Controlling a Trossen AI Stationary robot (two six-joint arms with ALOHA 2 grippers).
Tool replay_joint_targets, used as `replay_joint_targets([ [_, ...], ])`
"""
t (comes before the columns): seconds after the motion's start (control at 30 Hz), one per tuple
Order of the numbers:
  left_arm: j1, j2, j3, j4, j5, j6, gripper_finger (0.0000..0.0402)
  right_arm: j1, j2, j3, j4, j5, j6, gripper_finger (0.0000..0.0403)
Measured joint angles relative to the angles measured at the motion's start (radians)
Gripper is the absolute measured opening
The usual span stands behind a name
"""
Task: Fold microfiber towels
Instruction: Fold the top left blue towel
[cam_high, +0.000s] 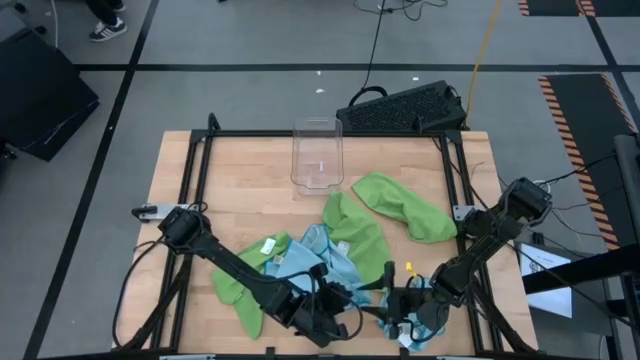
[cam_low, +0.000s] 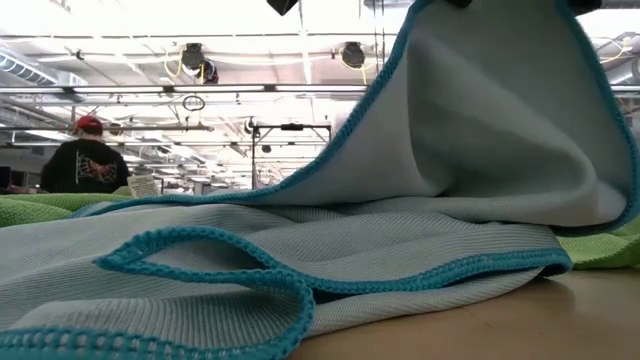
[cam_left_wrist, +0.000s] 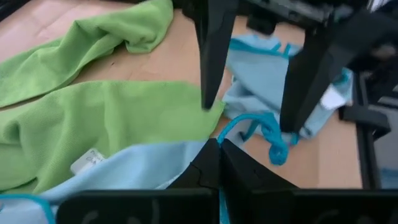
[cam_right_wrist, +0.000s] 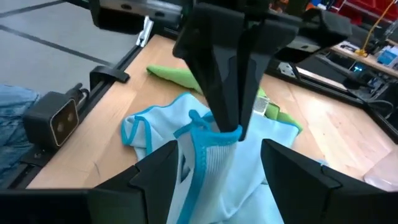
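Left end effector (cam_right_wrist: 227, 124) is clamped on the teal hem of a light blue towel (cam_right_wrist: 211, 162), lifting it off the table (cam_high: 240, 190). Right end effector (cam_left_wrist: 249, 118) stands partly open just beside it, holding nothing. Green towels (cam_high: 400, 205) lie crumpled beyond both. No towel appears folded; judged barely begun.
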Motion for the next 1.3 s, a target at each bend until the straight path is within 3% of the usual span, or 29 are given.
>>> replay_joint_targets([
  [0.43,0.025,-0.074,0.0,0.057,-0.004,-0.012,0.0009,0.055,-0.072,0.0,0.09,0.154,-0.081,0.0221],
  [0.67,0.062,-0.087,0.0,0.116,0.057,-0.006,0.0009,0.069,-0.073,0.0,0.114,0.153,-0.143,0.0221],
  [0.93,0.072,-0.086,0.0,0.126,0.053,0.002,0.0008,0.086,-0.073,0.0,0.113,0.157,-0.163,0.0221],
  [1.3,0.063,-0.086,0.0,0.123,0.049,0.015,0.0009,0.17,-0.073,0.0,0.108,0.366,-0.064,0.0221],
])
